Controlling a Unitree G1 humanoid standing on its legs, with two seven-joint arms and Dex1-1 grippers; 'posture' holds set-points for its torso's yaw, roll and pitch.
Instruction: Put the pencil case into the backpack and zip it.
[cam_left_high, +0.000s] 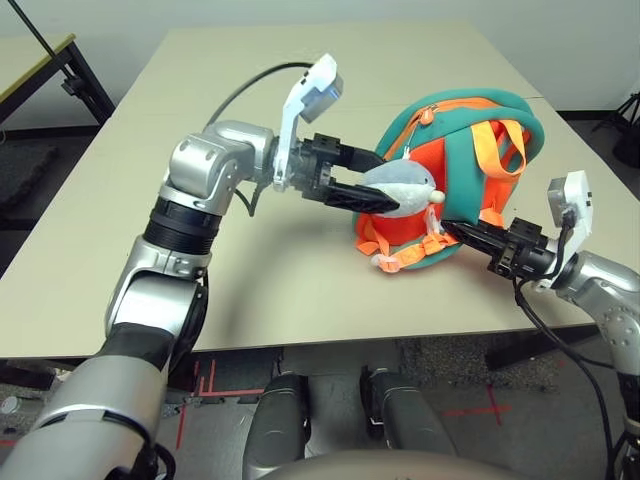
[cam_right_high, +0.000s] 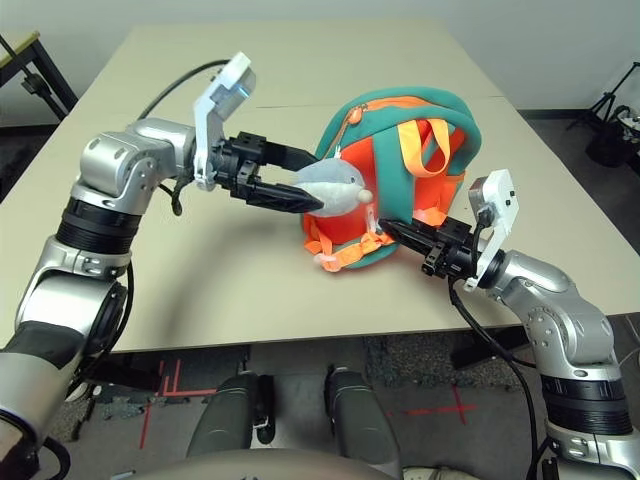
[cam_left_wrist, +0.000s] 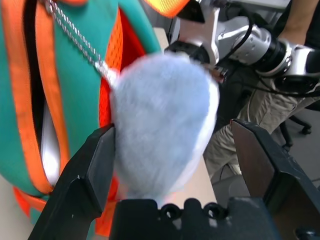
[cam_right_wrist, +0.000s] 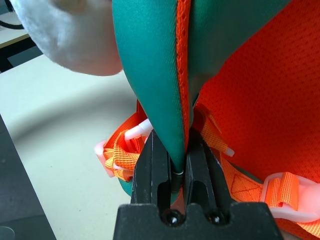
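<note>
The teal and orange backpack (cam_left_high: 470, 165) lies on the table with its orange straps facing up. Its grey-white plush shark (cam_left_high: 405, 185) hangs on a bead chain (cam_left_wrist: 75, 35). My left gripper (cam_left_high: 385, 182) is open, with the plush between its fingers (cam_left_wrist: 95, 165). My right gripper (cam_right_high: 385, 226) is shut on a teal shoulder strap of the backpack (cam_right_wrist: 155, 75) at its near side. Beside the orange zipper, a gap shows a white sliver (cam_left_wrist: 49, 155) inside the bag, which may be the pencil case. The rest of it is hidden.
The beige table (cam_left_high: 300, 280) has bare surface to the left of the backpack, and its near edge runs just below my right gripper. A person's trouser legs (cam_left_wrist: 250, 120) stand past the table. A black stand (cam_left_high: 70, 70) is at the back left.
</note>
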